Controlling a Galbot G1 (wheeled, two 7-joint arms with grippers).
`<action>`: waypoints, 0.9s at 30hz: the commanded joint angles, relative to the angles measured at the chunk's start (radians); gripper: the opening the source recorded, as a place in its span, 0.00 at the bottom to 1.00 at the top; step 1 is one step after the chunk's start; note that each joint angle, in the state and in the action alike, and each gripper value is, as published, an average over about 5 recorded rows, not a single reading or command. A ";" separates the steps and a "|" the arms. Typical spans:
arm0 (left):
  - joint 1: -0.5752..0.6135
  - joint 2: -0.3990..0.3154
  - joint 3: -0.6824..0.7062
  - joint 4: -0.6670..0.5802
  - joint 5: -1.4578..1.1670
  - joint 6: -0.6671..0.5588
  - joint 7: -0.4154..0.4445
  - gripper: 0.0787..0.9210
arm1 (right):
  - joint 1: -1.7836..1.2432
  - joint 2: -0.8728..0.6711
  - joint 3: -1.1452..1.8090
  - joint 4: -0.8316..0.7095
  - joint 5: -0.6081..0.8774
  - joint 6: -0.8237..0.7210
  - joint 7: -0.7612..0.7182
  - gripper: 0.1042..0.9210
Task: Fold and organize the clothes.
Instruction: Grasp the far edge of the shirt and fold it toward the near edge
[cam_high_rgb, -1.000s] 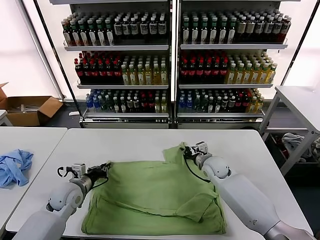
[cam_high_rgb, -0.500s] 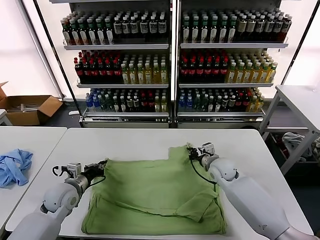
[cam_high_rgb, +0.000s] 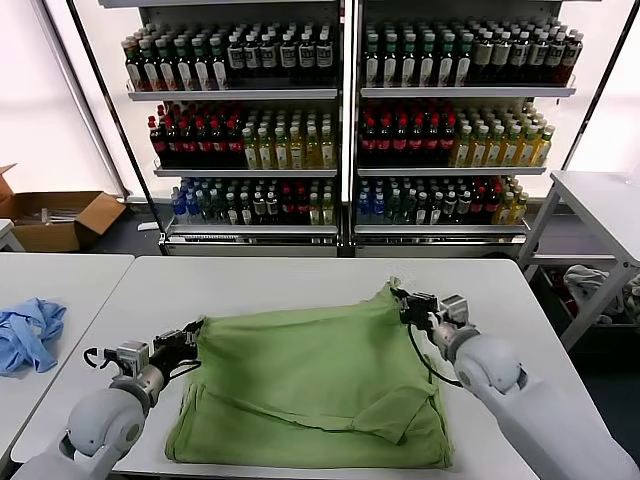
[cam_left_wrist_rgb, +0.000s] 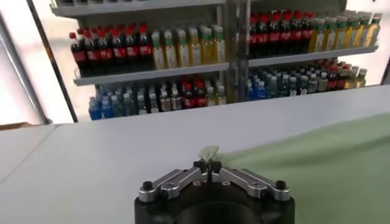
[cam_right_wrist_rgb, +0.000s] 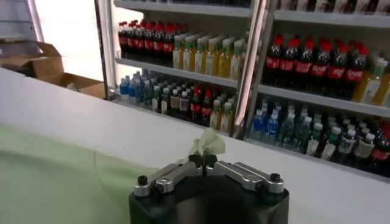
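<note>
Shirt (cam_high_rgb: 310, 385) lies spread across the middle of the white bench (cam_high_rgb: 290, 278), far edge pulled taut between both arms, near part bunched with one flap doubled over at near right. Judgement: early stage, garment mostly flat, maybe one fold in, remaining folds and tidying still to do. Drinks shelves (cam_high_rgb: 340, 120) stand behind the bench; blue garment (cam_high_rgb: 28, 333) sits on the separate bench at far left, untouched. Left gripper (cam_high_rgb: 187, 338) at the shirt's far left corner, jaws closed on a pinch of fabric. Right gripper (cam_high_rgb: 408, 305) at the far right corner, jaws likewise clamped on cloth.
</note>
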 joint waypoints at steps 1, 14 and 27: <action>0.259 0.014 -0.054 -0.214 0.091 -0.032 -0.098 0.00 | -0.358 -0.106 0.183 0.309 -0.059 0.067 0.045 0.01; 0.408 -0.009 -0.082 -0.347 0.209 -0.041 -0.165 0.00 | -0.718 -0.080 0.355 0.455 -0.200 0.125 0.062 0.01; 0.450 -0.016 -0.055 -0.321 0.306 -0.043 -0.166 0.00 | -0.908 -0.030 0.409 0.440 -0.277 0.241 0.090 0.01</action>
